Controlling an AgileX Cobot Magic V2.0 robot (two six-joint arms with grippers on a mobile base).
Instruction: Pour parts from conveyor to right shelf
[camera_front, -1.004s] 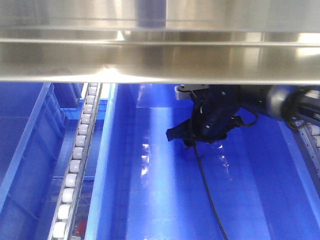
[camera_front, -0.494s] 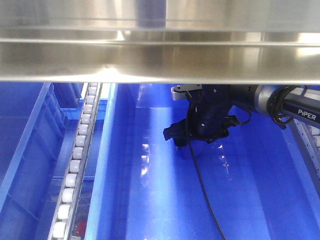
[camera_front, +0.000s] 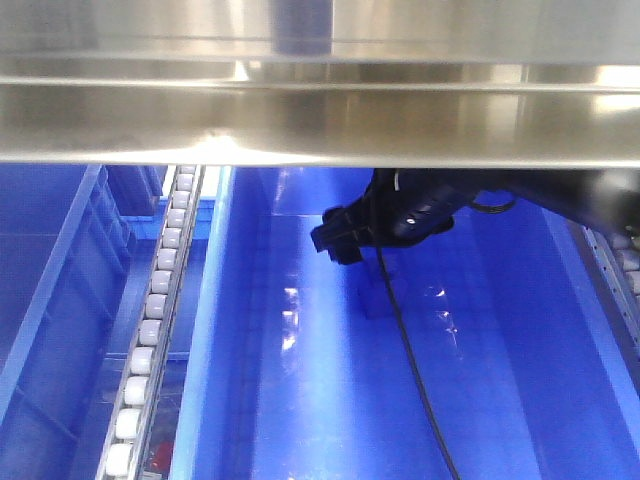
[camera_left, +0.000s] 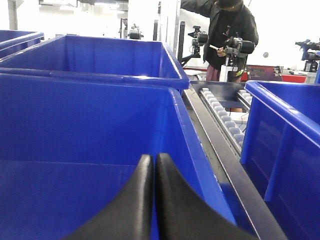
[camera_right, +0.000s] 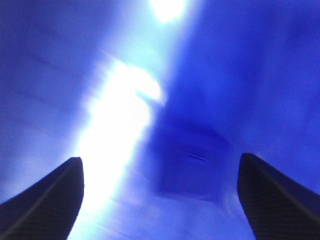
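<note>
Seen from the front-facing view only: a steel beam (camera_front: 320, 110) across the top, a roller track (camera_front: 155, 320) running far to near at left, and a large blue bin (camera_front: 420, 400) filling the middle and right. Just under the beam, inside that bin, the right hand (camera_front: 335, 240), dark, pointing left, a black cable (camera_front: 410, 370) trailing toward the near edge. Hard to tell from here how its fingers stand.

Answered by the right wrist view: two dark fingers (camera_right: 47, 197) well apart at the picture's lower corners, so released, nothing between them. Beyond them only blurred blue bin floor (camera_right: 200, 100) with a bright glare and a darker squarish patch, a small blue part.

Shown by the left wrist view alone: the left hand (camera_left: 152, 167), its fingers pressed together, clenched on nothing, above the wall of another blue bin (camera_left: 75, 115). To the right a second roller track (camera_left: 222, 117) and one more blue bin (camera_left: 285, 130); far off, a person (camera_left: 227, 35) standing.

One small blue part faintly made out; it lies on the large bin's floor, just below the right hand.
</note>
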